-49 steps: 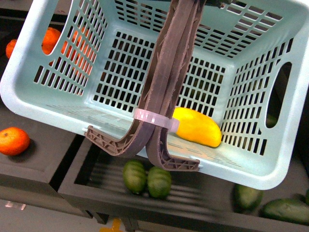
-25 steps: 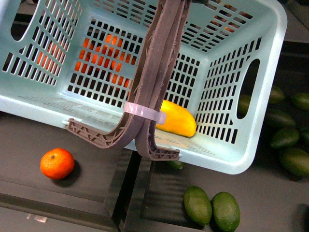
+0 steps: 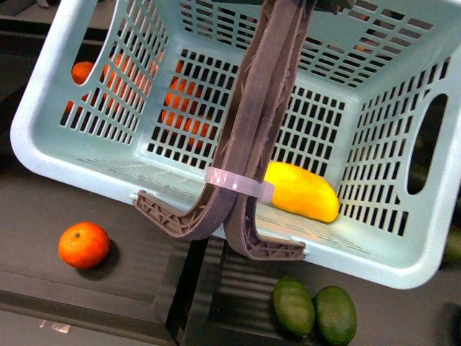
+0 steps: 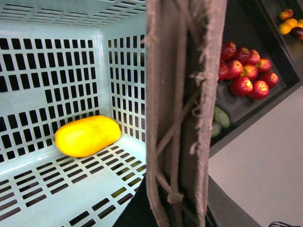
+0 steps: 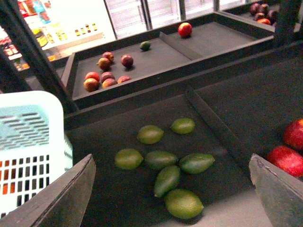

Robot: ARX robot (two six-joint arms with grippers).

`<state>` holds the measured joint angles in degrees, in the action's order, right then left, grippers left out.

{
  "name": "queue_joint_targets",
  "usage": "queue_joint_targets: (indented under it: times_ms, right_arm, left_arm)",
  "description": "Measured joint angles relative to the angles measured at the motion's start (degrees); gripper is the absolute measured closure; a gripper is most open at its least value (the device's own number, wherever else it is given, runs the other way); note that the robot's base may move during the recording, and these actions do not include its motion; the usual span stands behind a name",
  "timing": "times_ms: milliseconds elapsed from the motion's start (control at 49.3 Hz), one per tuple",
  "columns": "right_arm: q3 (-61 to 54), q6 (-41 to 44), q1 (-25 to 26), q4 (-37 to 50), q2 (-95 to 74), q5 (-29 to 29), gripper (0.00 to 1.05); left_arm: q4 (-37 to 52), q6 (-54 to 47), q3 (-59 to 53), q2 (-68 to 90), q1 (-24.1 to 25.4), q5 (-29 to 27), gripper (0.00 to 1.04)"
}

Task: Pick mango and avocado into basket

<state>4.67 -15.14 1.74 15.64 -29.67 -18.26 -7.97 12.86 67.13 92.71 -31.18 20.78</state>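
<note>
- Basket (image 3: 65,155) had swung toward 3 o'clock in the front view since half a second before. The orange (image 3: 84,245) at 8 o'clock and the green pair (image 3: 315,310) at 6 o'clock kept their places.
- Mango (image 3: 302,191) lay on the basket floor near the 4 o'clock corner and had ridden along with the swing.
- Handles (image 4: 182,113) stood pressed together, running down the middle of the left wrist view. The left claw itself was not shown, so its state could not be told.
- Right claw (image 5: 170,161) hung empty with its fingers wide apart, above an avocado (image 5: 166,179) lying among other green fruit.
- Judgement: the mango half was done. The avocado was still outstanding, and none was in the basket.
</note>
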Motion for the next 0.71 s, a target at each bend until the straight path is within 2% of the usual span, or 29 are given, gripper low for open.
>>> queue_joint_targets:
  times_ms: [142,385,486,709]
  right_arm:
    - [6.56,-3.39,5.60,7.32,-16.70,2.34,0.08]
    - [19.80,-4.00,9.11,16.37,-47.76,7.50,0.08]
    - [26.71,-1.53,10.10,18.43,-61.02,10.71,0.08]
    - [41.88,8.33,11.61,17.00,-84.04,17.94,0.08]
  left_arm:
    - [0.00,-0.07,0.00,0.00,0.07,-0.72,0.97]
    - [0.00,-0.04,0.00,0.00,0.39,-0.94,0.97]
    - [0.00,-0.04,0.00,0.00,0.26,-0.59,0.97]
    - [0.00,0.00,0.00,0.00,0.26,-0.22,0.97]
